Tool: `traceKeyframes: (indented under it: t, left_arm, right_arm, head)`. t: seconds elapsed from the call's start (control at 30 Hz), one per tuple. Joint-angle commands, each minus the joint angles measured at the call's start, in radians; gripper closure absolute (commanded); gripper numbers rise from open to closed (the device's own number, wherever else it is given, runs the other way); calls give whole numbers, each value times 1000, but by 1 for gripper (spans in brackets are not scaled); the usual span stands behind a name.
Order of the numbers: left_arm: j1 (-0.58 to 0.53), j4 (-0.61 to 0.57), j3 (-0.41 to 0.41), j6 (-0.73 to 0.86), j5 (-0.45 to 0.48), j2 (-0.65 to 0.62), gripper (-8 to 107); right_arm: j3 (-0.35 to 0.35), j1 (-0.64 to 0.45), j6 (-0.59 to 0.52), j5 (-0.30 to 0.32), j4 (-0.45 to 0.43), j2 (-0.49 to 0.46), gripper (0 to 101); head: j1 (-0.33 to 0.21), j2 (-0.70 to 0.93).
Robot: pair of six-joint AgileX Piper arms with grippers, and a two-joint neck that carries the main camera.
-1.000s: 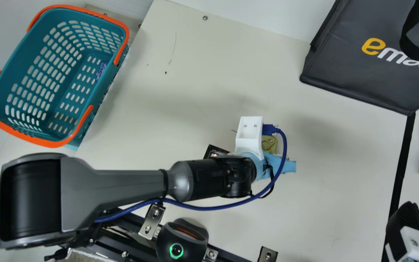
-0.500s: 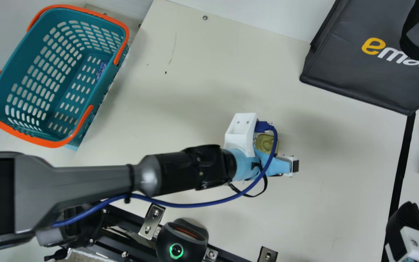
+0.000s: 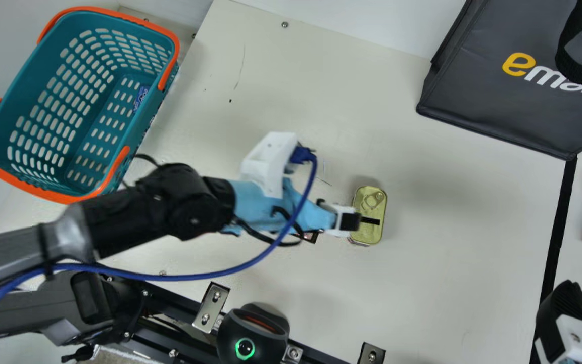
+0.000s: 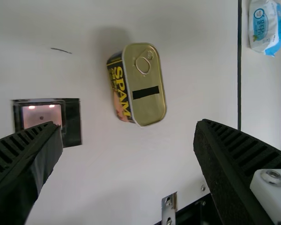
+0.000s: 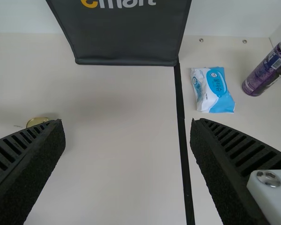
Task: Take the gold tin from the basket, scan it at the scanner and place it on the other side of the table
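Basket [image 3: 110, 93] holds a blue item [image 3: 142, 97]; gold tin [image 3: 370, 233] sits outside, left hand [image 3: 350, 221] and right hand [image 3: 566, 306] spread apart.

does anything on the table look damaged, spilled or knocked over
Nothing serious stands out. The gold tin stands upright with its ring-pull lid closed, and I see no spill. The only slight blemish is a thin dark scratch-like line on the table, right of the basket in the main view.
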Motion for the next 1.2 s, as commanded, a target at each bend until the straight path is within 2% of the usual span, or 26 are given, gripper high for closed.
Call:
traceKeyframes:
  t: [0.0, 0.27, 0.53, 0.97, 1.17]
  left_arm:
    - [124, -35, 2, 253, 98, -62, 9]
    - [372, 7, -23, 447, 290, -180, 9]
    - [527, 134, -91, 530, 426, -270, 9]
    - [594, 304, -250, 481, 603, -356, 9]
    - [596, 317, -261, 474, 608, -359, 9]
  right_arm:
    - [0, 0, 0, 0, 0, 0, 6]
    - [0, 0, 0, 0, 0, 0, 6]
    - [0, 0, 0, 0, 0, 0, 6]
    - [0, 0, 0, 0, 0, 0, 6]
    - [0, 0, 0, 1, 0, 0, 6]
  head:
    - [-29, 4]
    - [-29, 4]
    - [-29, 4]
    - [-29, 4]
    - [-29, -19]
